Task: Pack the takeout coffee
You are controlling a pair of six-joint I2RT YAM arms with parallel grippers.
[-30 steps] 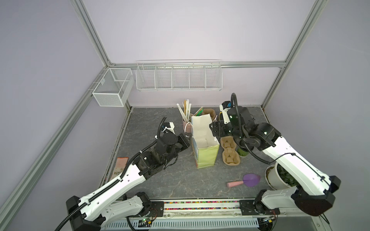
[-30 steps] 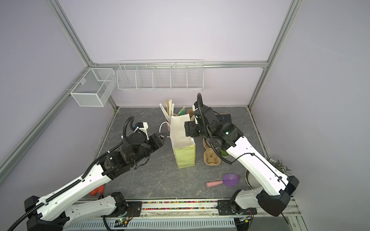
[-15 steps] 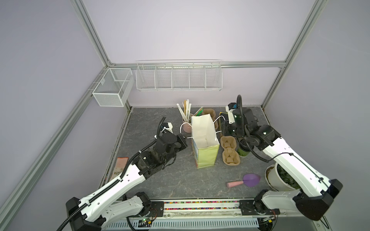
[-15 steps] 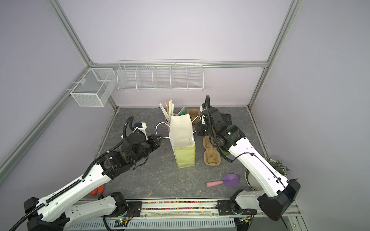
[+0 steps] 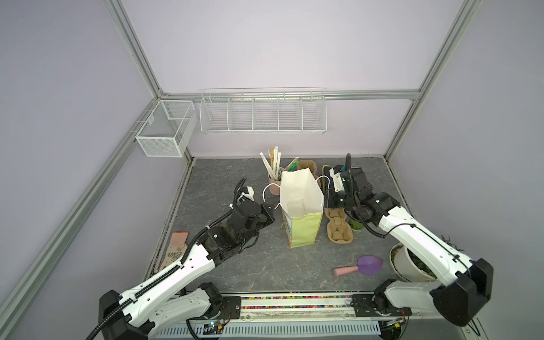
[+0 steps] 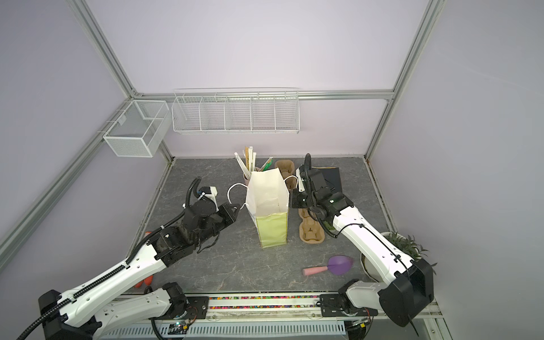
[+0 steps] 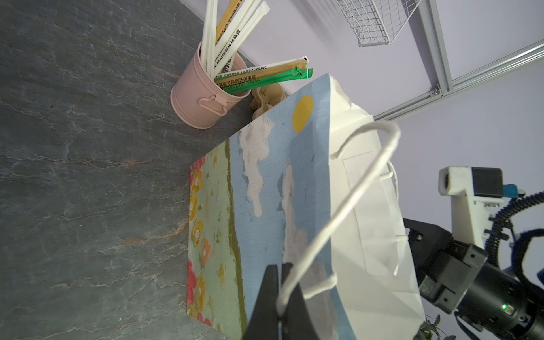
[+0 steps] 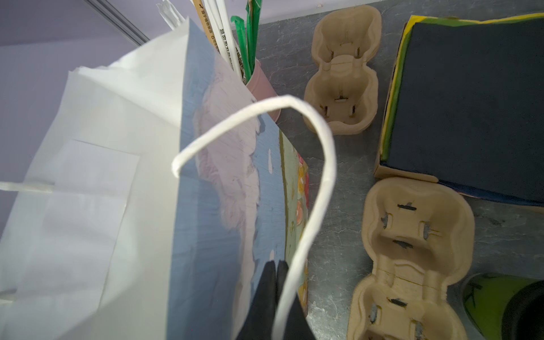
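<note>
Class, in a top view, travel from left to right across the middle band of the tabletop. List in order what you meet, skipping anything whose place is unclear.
orange-cuffed glove → left gripper → paper bag → cardboard cup carrier → takeout coffee cup → white plant pot

Coffee cup (image 8: pixel 488 300) cropped by edge, plant pot (image 5: pixel 402 264) half-hidden
</note>
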